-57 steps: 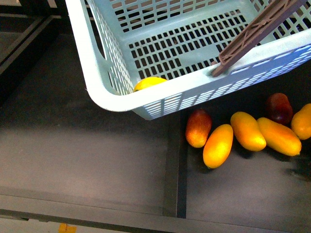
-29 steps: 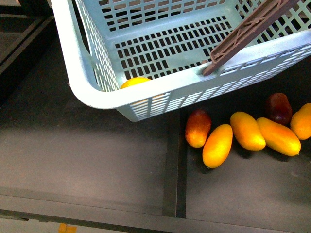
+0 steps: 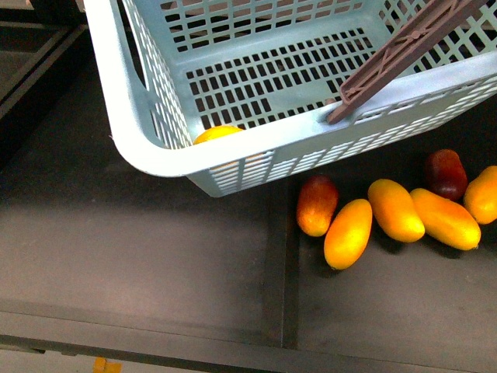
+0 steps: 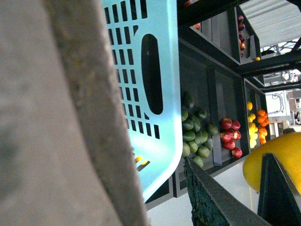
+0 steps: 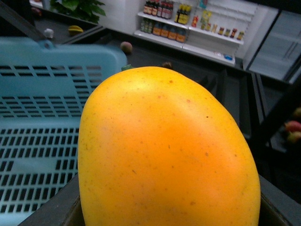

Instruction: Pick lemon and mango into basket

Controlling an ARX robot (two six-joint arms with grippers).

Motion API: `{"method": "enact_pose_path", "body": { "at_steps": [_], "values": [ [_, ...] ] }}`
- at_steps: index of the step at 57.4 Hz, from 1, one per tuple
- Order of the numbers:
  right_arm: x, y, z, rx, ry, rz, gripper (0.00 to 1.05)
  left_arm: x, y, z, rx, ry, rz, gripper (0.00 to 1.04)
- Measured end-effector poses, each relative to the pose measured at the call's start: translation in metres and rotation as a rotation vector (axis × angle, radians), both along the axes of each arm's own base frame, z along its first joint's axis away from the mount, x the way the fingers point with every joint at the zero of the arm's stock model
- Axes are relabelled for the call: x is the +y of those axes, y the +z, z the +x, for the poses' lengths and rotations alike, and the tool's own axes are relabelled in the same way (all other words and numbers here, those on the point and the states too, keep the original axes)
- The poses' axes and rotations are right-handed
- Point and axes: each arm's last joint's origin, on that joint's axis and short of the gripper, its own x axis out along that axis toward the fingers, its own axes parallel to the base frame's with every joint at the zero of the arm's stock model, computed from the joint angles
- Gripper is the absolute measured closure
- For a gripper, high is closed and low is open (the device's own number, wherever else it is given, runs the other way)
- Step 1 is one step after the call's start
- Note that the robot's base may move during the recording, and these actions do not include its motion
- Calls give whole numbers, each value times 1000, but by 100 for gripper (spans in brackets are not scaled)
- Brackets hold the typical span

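The turquoise basket (image 3: pixel 233 151) hangs tilted across the top of the front view, its brown handle (image 3: pixel 404 54) raised at the right. The lemon (image 3: pixel 217 134) lies inside against the near wall. Neither gripper shows in the front view. In the left wrist view the basket's slotted side (image 4: pixel 155 94) is close by. A blurred grey-brown band (image 4: pixel 70 117) fills the left, and my left gripper is shut on the basket. My right gripper is shut on a yellow-orange mango (image 5: pixel 164 150) that fills its view, beside the basket (image 5: pixel 47 94). Its fingers (image 5: pixel 47 212) barely show.
Several yellow-orange mangoes (image 3: pixel 348 233) lie on the dark shelf below the basket, with a red-orange one (image 3: pixel 317 204) and a dark-red one (image 3: pixel 446 172). A raised divider (image 3: pixel 279 256) splits the shelf. Bins of green (image 4: pixel 195 134) and red fruit (image 4: pixel 230 136) show beyond.
In the front view the basket has shifted left and slightly up, the lemon moving with it. The fruit on the shelf has not moved.
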Motion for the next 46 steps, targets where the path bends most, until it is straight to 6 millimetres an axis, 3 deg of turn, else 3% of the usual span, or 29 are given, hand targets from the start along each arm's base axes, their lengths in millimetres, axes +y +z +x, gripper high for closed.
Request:
{"method": "enact_pose_path", "body": {
  "at_steps": [11, 23, 26, 37, 46],
  "values": [
    [46, -20, 31, 28, -21, -1, 41, 0, 0, 0, -1, 2, 1, 75],
    [75, -40, 55, 68, -49, 21, 41, 0, 0, 0, -1, 1, 1, 75],
    [78, -41, 58, 71, -57, 22, 40, 0, 0, 0, 0, 0, 0, 75],
    [79, -37, 61, 60, -82, 72, 9, 0, 0, 0, 1, -2, -1, 75],
    [62, -28, 53, 41, -106, 115, 9, 0, 0, 0, -1, -2, 2, 75]
  ]
}}
